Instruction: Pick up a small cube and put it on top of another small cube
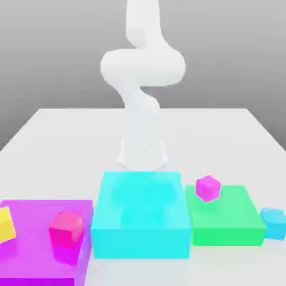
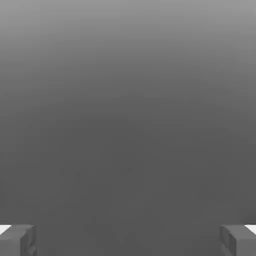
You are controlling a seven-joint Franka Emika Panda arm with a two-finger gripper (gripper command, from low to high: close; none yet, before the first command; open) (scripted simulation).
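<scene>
The small cube (image 1: 273, 222), cyan, sits at the lower right of the exterior frame on the white worktop (image 1: 50, 125), just beside the right edge of the green block (image 1: 226, 226). A magenta-purple small cube (image 1: 208, 188) rests tilted on the green block's top near its upper left corner. At the centre of the frame stands the big cyan block (image 1: 141, 220), touching the green block on one side and the wide magenta block (image 1: 33, 246) on the other. On the magenta block lie 2 cubes: a pink cube (image 1: 66, 228) near its right edge and a yellow cube (image 1: 5, 224) at the frame's left edge. The white arm (image 1: 142, 95) rises behind the cyan block in the middle of the frame. In the hand view, the end effector (image 2: 128, 240) has its 2 grey fingers (image 2: 17, 239) spread wide at the lower corners with nothing between them, against a plain grey background.
</scene>
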